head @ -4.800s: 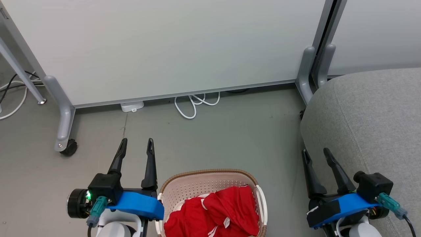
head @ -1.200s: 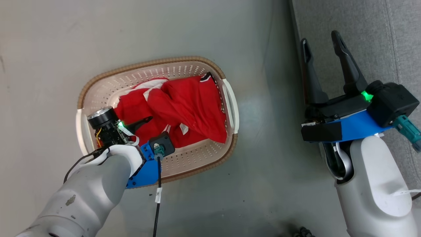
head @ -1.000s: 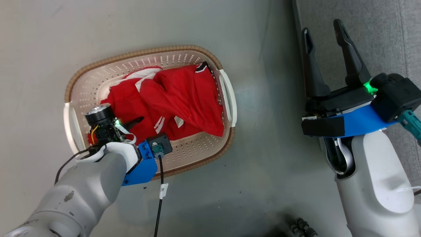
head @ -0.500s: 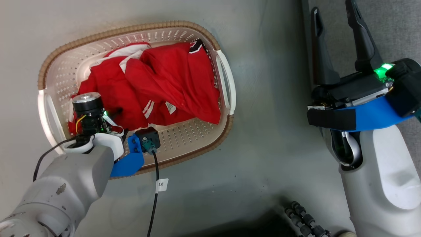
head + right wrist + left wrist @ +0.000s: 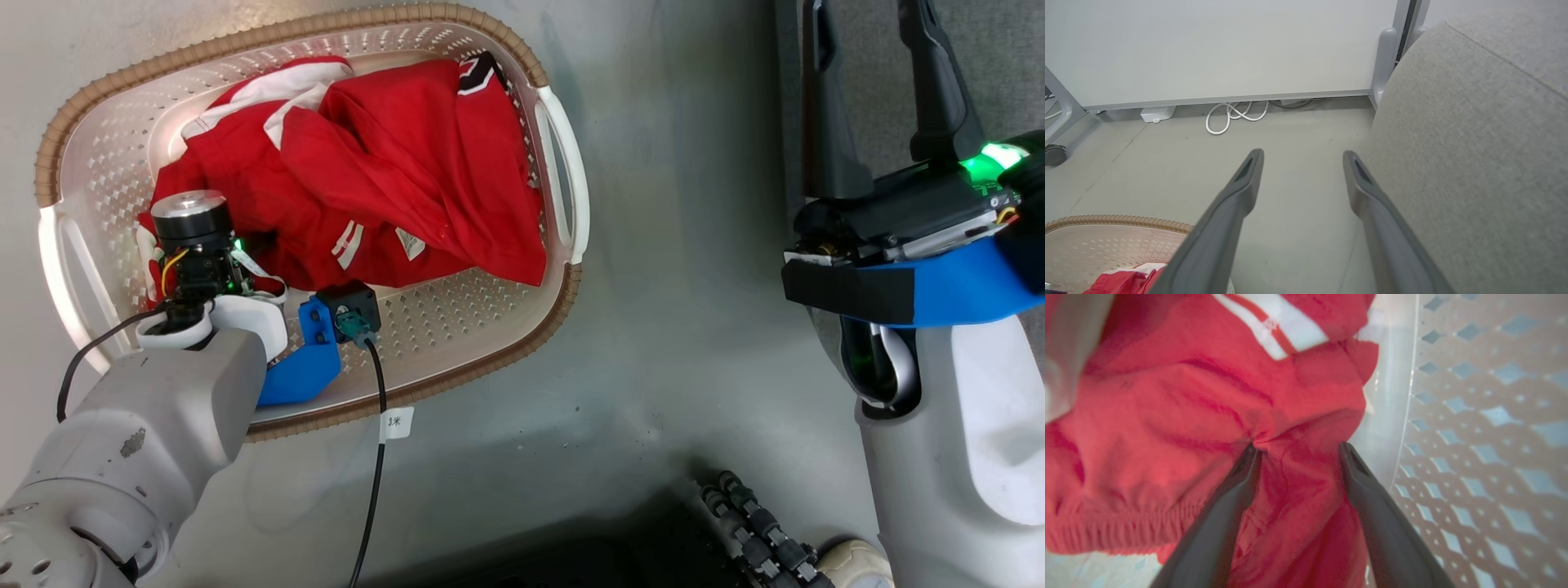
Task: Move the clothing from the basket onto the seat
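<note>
Clothing (image 5: 1167,416) in the basket (image 5: 1474,416) is straddled by the wide-open left jaws, nearer than the equally wide right jaws beside the seat (image 5: 1474,143).

Floor (image 5: 1298,134): grey and smooth, and I note faint scuffs. Ahead of me a pale partition panel (image 5: 1208,41) stands upright on a grey metal foot (image 5: 1386,57). A dark caster (image 5: 1053,155) sits at the edge of my right wrist view. At the panel's base a white cable (image 5: 1229,118) lies in loose loops, near a small white box (image 5: 1157,113) (type not legible). Below me a black roller wheel of my base stands on the floor.
</note>
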Controlling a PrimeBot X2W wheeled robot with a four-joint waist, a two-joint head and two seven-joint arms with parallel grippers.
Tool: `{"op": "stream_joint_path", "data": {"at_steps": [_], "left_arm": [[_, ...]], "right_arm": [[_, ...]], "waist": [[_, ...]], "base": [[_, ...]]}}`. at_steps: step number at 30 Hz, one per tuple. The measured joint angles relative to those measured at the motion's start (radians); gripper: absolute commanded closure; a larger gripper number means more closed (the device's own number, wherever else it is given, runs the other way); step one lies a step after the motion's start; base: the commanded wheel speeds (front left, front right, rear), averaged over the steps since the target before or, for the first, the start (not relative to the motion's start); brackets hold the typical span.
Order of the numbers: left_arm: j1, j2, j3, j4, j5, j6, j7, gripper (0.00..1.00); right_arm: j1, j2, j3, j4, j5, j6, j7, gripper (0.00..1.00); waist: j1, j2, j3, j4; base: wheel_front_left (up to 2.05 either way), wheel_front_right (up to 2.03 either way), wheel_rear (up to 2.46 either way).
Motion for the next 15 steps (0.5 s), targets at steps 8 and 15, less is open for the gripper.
{"op": "stream_joint_path", "data": {"at_steps": [8,15], "left_arm": [[-0.004,-0.012,0.0,0.001,-0.003,0.0,0.011,1.0],[-0.001,-0.03,0.0,0.002,-0.019,0.0,0.002,1.0]], "right_arm": [[-0.003,0.0,-0.009,-0.005,-0.002,0.0,0.0,0.0],[-0.009,0.0,-0.007,0.005,-0.002,0.0,0.0,0.0]], "waist": [[0.0,0.0,-0.002,0.006],[-0.0001,0.0001,-0.029,0.01]], "base": [[0.0,0.0,0.0],[0.0,0.0,0.0]]}}
